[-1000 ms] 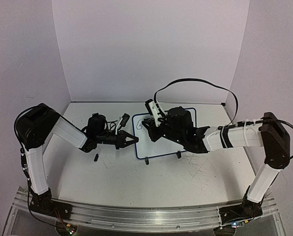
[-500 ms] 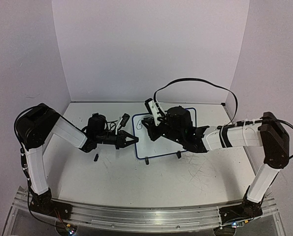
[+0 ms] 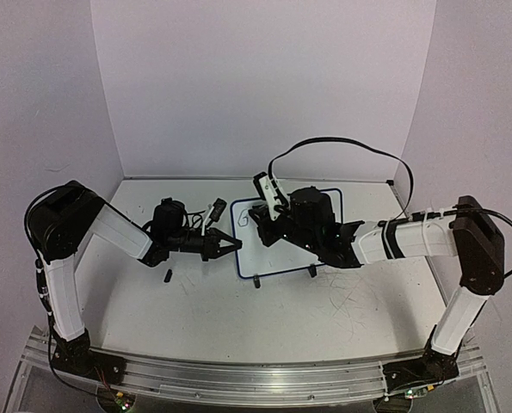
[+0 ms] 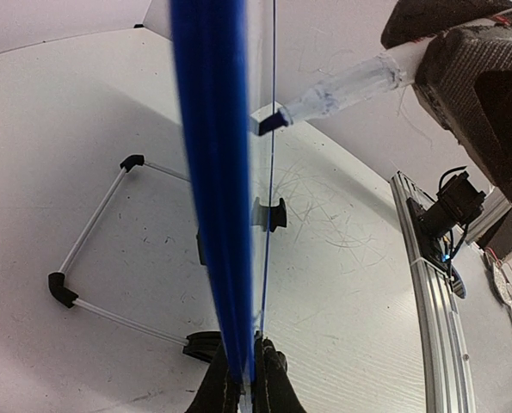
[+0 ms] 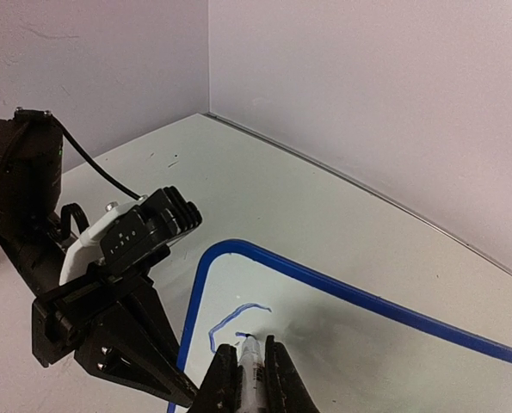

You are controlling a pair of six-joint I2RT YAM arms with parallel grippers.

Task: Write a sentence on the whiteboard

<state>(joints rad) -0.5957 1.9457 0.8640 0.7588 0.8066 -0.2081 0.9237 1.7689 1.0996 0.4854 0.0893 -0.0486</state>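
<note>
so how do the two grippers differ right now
The left gripper pinches the whiteboard frame; the right gripper grips a marker. The left gripper sits at the board's side edge; the right gripper is over its face, marker tip at the first stroke. Both have their fingers shut.

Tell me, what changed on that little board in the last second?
A short blue stroke has appeared on the whiteboard, near its far left corner, under the marker held by the right gripper. The left gripper still clamps the board's edge; the whiteboard stayed put.
</note>
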